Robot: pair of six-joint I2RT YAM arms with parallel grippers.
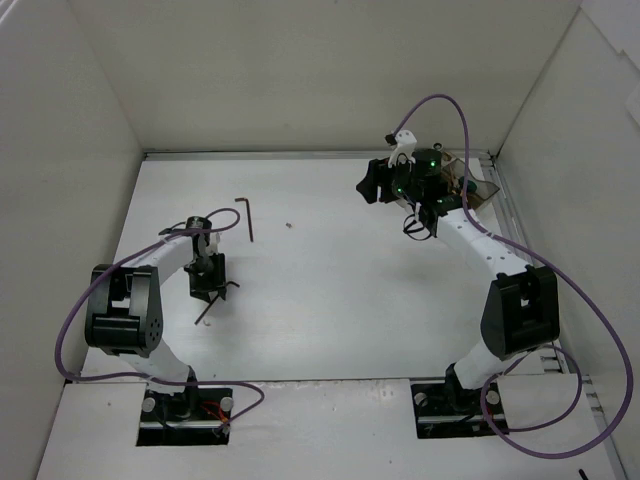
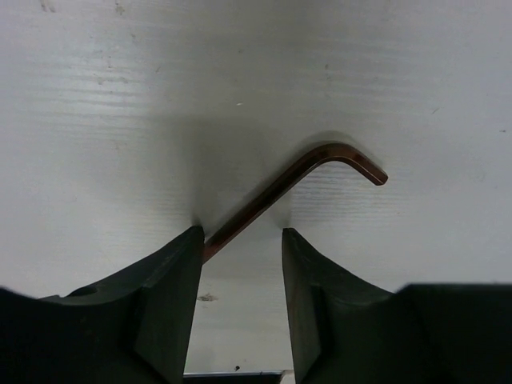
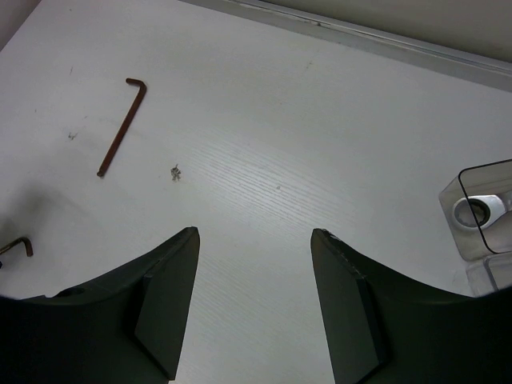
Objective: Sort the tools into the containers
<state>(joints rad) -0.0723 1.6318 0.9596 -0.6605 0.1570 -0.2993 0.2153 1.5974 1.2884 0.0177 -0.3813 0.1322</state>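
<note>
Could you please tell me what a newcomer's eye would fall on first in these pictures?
The left gripper sits low over the white table, its jaws apart on either side of a dark L-shaped hex key. A second hex key lies free further back. At the far right, the right gripper hangs open and empty near a clear box that holds a silver wrench.

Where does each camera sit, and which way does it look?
Top external: fixed above and behind, looking down at the table; left arm and right arm show.
Left wrist: on the left arm, looking down at the near hex key at its left fingers.
Right wrist: on the right arm, looking across at the far hex key and clear box; right fingers below.
Shared: top and right wrist both show the far hex key.
</note>
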